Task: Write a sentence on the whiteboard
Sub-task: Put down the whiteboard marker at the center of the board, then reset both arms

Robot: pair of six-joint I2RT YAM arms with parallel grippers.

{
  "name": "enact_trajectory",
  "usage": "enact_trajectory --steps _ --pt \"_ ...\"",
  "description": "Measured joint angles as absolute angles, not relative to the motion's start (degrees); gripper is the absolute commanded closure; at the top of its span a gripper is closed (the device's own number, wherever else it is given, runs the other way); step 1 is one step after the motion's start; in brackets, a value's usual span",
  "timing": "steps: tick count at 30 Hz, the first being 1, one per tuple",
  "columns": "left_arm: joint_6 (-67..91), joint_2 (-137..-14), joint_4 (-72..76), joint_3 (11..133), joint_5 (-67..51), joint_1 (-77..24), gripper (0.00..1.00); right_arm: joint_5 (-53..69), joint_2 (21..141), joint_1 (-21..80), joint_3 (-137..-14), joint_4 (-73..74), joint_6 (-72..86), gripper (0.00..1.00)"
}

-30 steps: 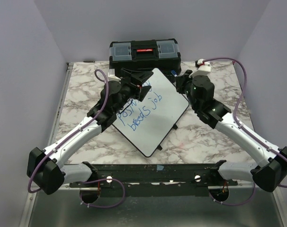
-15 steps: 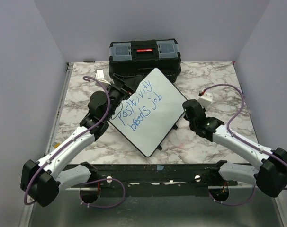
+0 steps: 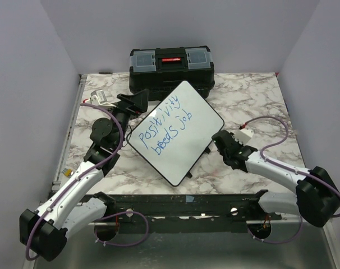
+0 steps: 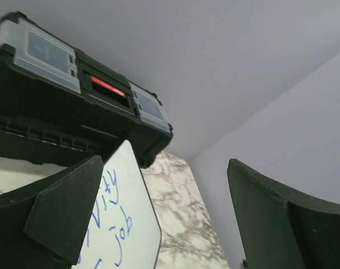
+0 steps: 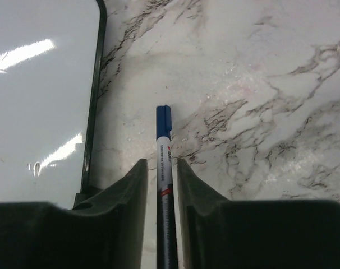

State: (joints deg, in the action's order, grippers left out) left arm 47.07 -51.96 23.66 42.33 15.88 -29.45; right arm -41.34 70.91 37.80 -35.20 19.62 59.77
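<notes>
1. Left arm: your arm reaches forward, elbow bent. The left gripper [image 3: 137,100] is spread wide, just off the board's left corner.
2. Right arm: lies low along the grey-veined marble table [image 3: 254,95]. The right gripper [image 5: 161,163] is narrowly parted around a blue-capped marker pen [image 5: 164,145], with a slim gap on each side.
3. Glossy white black-framed whiteboard [image 3: 181,157]: sits cornerwise between the arms, before the black toolbox [image 3: 171,66].
4. Blue handwritten sentence [image 3: 167,126]: on the whiteboard.
5. Change: a second ago both grippers flanked the far corner, and now the left has shifted left and the right is down low over the table.
</notes>
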Motion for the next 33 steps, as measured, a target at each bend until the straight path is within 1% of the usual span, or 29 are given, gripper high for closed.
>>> enact_trajectory --steps 2,7,9,13,16,24,26,33 --pt "45.78 -51.59 23.68 41.76 16.56 -28.42 0.05 -41.58 70.02 37.80 -34.22 19.97 61.56 0.49" --pt "44.14 -51.46 23.68 40.18 17.50 -26.15 0.05 -42.22 66.61 37.80 -32.56 20.97 64.18 0.28" --pt "43.81 -51.46 23.68 39.66 17.56 -25.43 0.05 -42.48 65.43 37.80 -32.47 21.23 64.58 0.23" --pt "42.98 -51.44 23.68 39.09 17.58 -24.16 0.04 -42.92 63.20 37.80 -32.47 21.58 64.27 0.19" --pt "42.19 -51.31 23.68 38.65 17.63 -23.07 0.05 -43.40 61.87 37.80 -32.86 22.06 62.48 0.17" --pt "38.92 -50.48 23.66 37.34 19.14 -20.21 0.03 -45.78 59.07 37.80 -40.95 21.52 50.83 0.11" --pt "37.36 -50.37 23.68 37.04 19.53 -19.51 0.02 -45.89 58.17 37.80 -42.57 20.12 47.33 0.10" --pt "31.38 -50.13 23.75 34.89 22.52 -16.25 0.02 -44.36 53.98 37.80 -45.41 13.23 36.51 0.08"
